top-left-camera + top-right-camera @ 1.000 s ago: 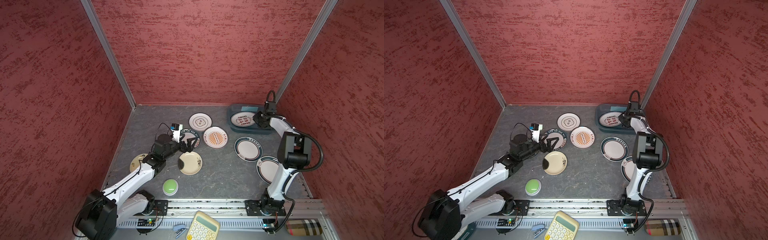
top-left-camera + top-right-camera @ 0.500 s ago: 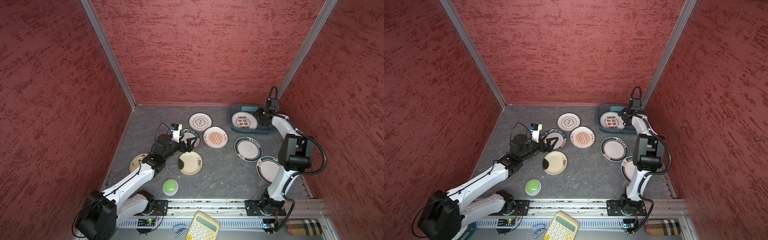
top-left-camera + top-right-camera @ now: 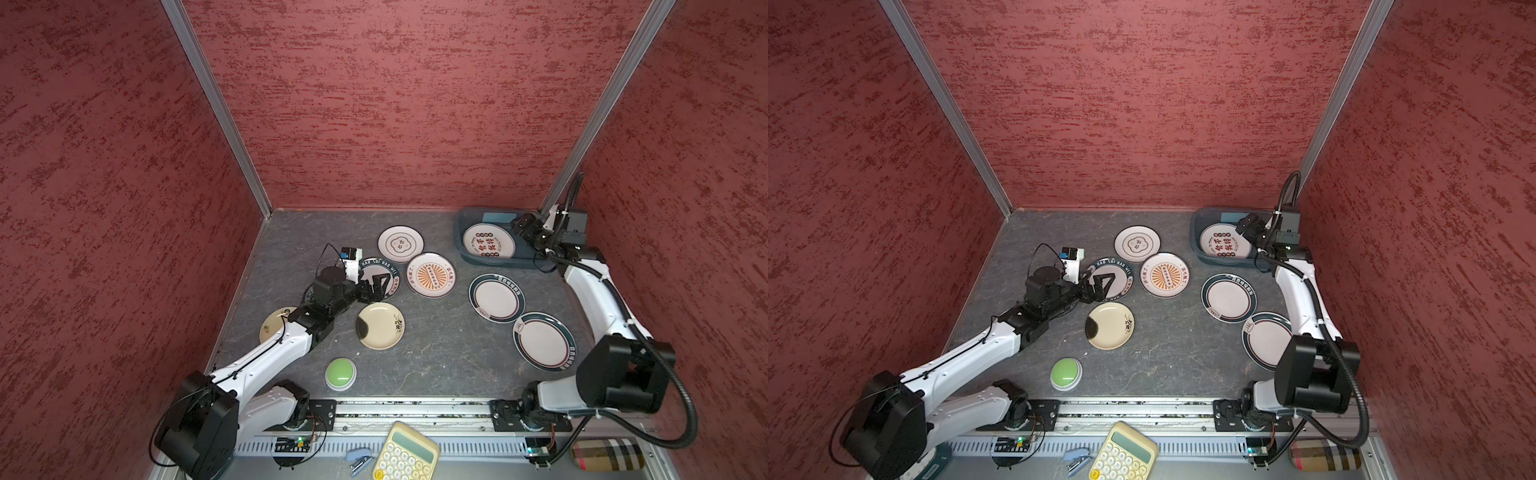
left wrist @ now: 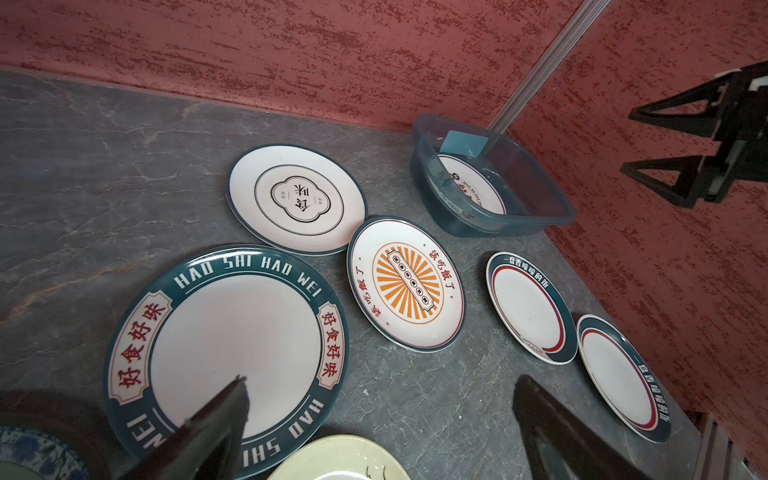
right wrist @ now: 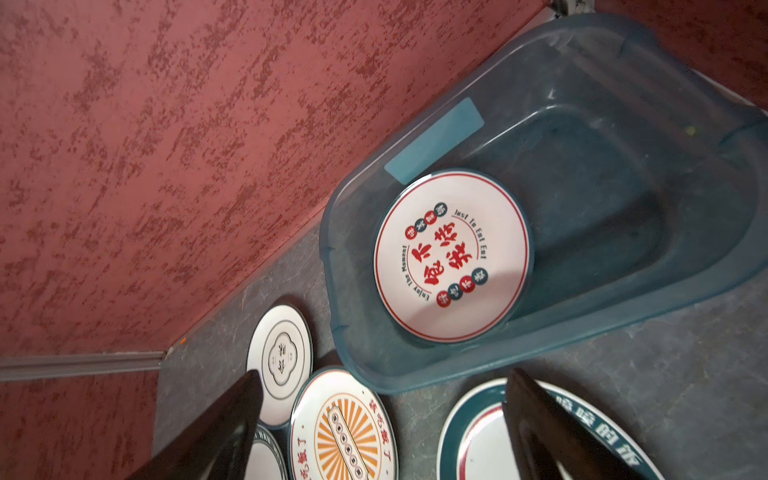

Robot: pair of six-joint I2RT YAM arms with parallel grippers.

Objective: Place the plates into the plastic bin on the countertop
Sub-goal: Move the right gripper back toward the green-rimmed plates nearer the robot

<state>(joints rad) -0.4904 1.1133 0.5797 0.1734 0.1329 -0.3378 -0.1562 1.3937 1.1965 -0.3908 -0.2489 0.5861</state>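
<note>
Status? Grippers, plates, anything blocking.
Both open: left gripper over HAO SHI plate, right gripper at bin. One red-print plate in bin, other plates on countertop. Nothing blocking.

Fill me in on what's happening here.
The right gripper is open and empty above the translucent blue-grey plastic bin, where one white round plate with red print lies flat. The left gripper, also open, hovers over the edge of a white plate with a dark-green lettered rim. The other plates lie on the dark grey stone-look countertop, not yet binned.
</note>
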